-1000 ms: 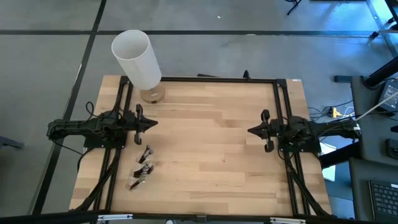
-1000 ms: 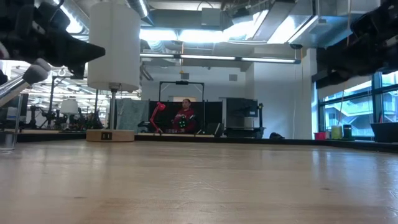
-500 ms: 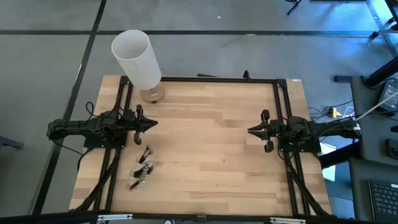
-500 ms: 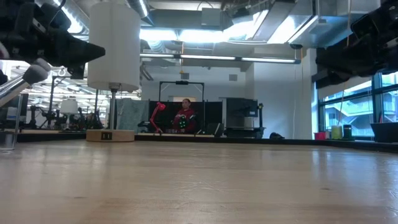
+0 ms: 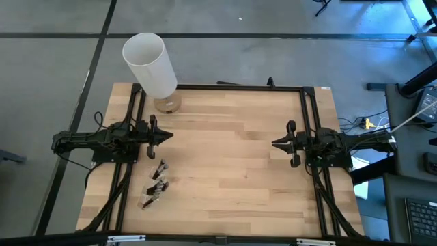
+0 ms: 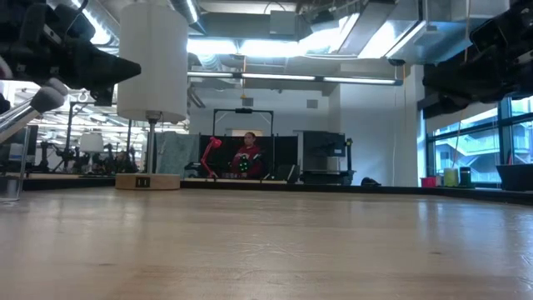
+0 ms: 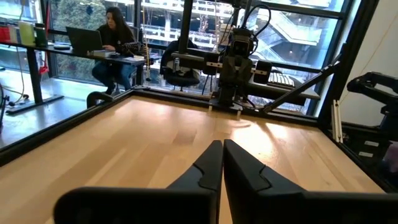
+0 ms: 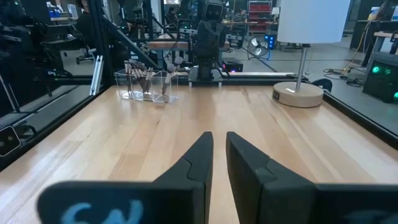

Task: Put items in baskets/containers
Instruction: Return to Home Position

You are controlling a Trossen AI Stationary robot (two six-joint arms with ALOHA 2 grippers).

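Observation:
Clear containers (image 5: 156, 184) stand in a row on the table's left half, nearer the front edge. Thin dark makeup brushes (image 8: 145, 76) stick up out of them, their lower ends inside the clear containers (image 8: 146, 88). In the low view a pale brush head (image 6: 40, 100) shows above one clear container (image 6: 10, 182). My left gripper (image 5: 168, 134) hangs shut and level at the table's left side, above the wood; the left gripper (image 7: 222, 148) holds nothing. My right gripper (image 5: 275, 143) hangs level at the right side; in its wrist view the right gripper (image 8: 219, 140) has a narrow gap between its fingers and nothing in it.
A tall white cylinder (image 5: 149, 63) on a stem rises from a round tan base (image 5: 167, 104) at the table's far left. A black frame (image 5: 225, 87) borders the table. Bare wood (image 5: 225, 157) lies between the two arms. People sit at desks in the room beyond.

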